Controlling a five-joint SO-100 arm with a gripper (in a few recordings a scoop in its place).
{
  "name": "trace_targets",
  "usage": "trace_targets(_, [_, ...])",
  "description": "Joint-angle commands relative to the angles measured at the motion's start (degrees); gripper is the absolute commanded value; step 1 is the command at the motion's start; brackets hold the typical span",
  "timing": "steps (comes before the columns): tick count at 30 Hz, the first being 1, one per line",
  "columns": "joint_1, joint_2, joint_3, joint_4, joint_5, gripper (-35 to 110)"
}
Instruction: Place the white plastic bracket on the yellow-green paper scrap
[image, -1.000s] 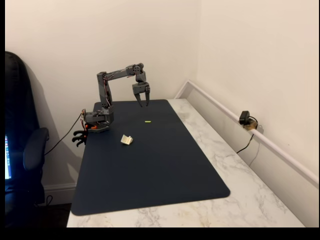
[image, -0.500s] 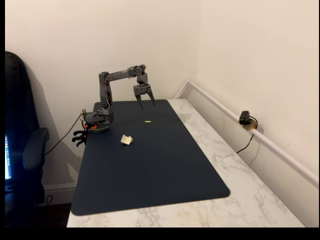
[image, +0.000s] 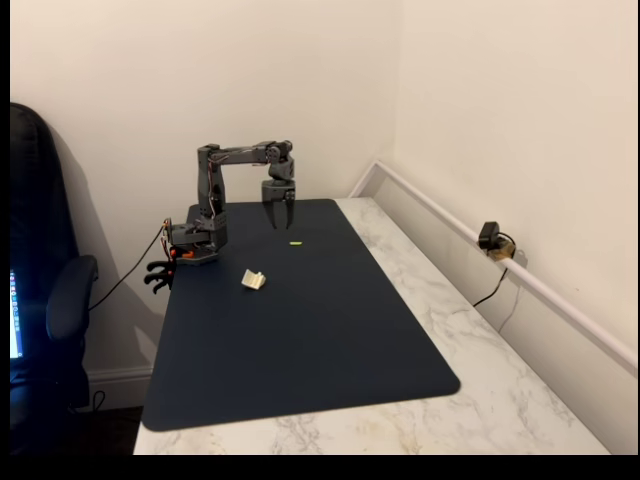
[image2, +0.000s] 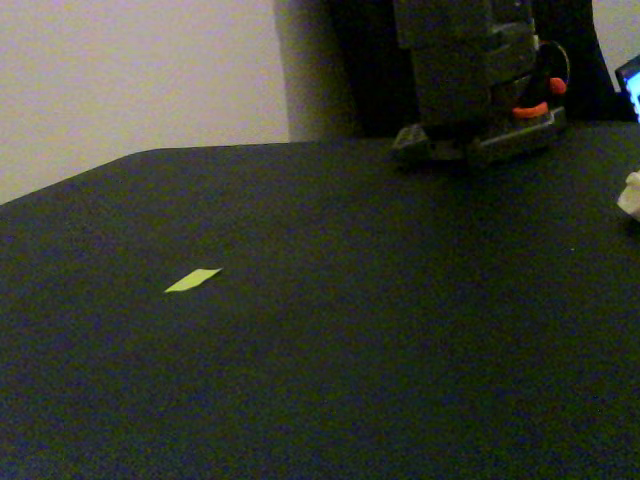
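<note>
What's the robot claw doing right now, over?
Claw up over the mat's far end, holding nothing. White bracket loose on mat, apart from yellow-green scrap. Nothing between them.

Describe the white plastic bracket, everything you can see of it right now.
The white plastic bracket is a small off-white, cream-tinted piece that looks like folded, angular plastic. It sits on the dark mat, near the arm's base and nearer the camera than the yellow-green paper scrap, clearly apart from it. Nothing touches it but the mat; the gripper hangs in the air behind it, away from it. In the other fixed view just a white edge shows at the right border. Finer detail is too small to tell.
</note>
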Motion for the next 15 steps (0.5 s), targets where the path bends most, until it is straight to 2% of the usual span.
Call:
trace_targets(1, [-7.03, 6.42, 2.81, 2.02, 6.94, 26])
trace_targets(6, [-15.73, 3.52, 1.41, 2.02, 15.64, 34])
trace_targets(12, [-20.83, -2.99, -2.55, 1.41, 23.91, 37])
trace_targets(15, [-22.32, -4.04, 0.09, -2.90, 27.77, 37])
